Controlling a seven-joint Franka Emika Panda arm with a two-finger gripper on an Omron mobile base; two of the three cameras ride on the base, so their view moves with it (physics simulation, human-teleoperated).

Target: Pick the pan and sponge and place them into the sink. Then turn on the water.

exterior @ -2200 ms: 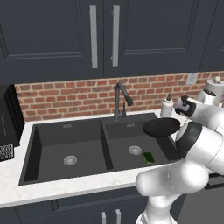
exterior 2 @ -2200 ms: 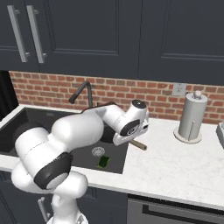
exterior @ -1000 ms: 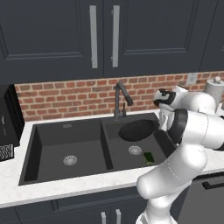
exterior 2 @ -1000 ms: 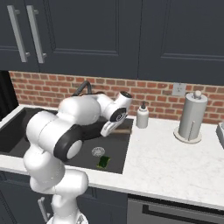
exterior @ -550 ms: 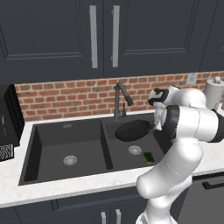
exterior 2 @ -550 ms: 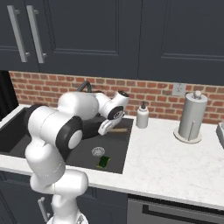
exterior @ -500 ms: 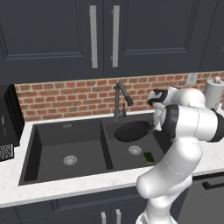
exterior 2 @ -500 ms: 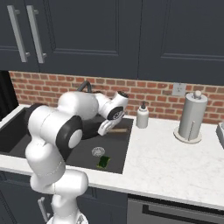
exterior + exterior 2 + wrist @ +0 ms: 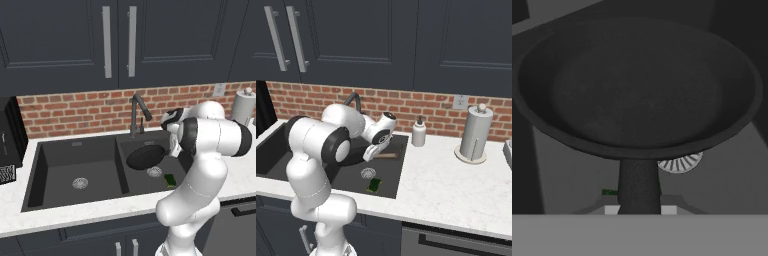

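The black pan (image 9: pixel 146 156) hangs tilted and low over the right basin of the black sink (image 9: pixel 55 175), above its silver drain (image 9: pixel 154 172). My gripper (image 9: pixel 173 148) is shut on the pan's long handle (image 9: pixel 639 186). In the hand view the pan (image 9: pixel 637 85) spreads out beyond my gripper (image 9: pixel 639 209), with the drain (image 9: pixel 679 162) under its rim. The green sponge (image 9: pixel 171 179) lies on the basin floor by the front wall, and the right base view has the sponge (image 9: pixel 374 185) in front of the drain. No water runs from the faucet (image 9: pixel 137 112).
A soap bottle (image 9: pixel 418 132) stands on the white counter right of the sink, and a paper towel roll (image 9: pixel 474 134) stands farther right. The brick wall and dark cabinets rise behind. A dark appliance (image 9: pixel 9 132) sits at the far left.
My arm has swung left and carried the pan from beside the counter's edge to over the right basin, and lowered it. The sponge has stayed where it was.
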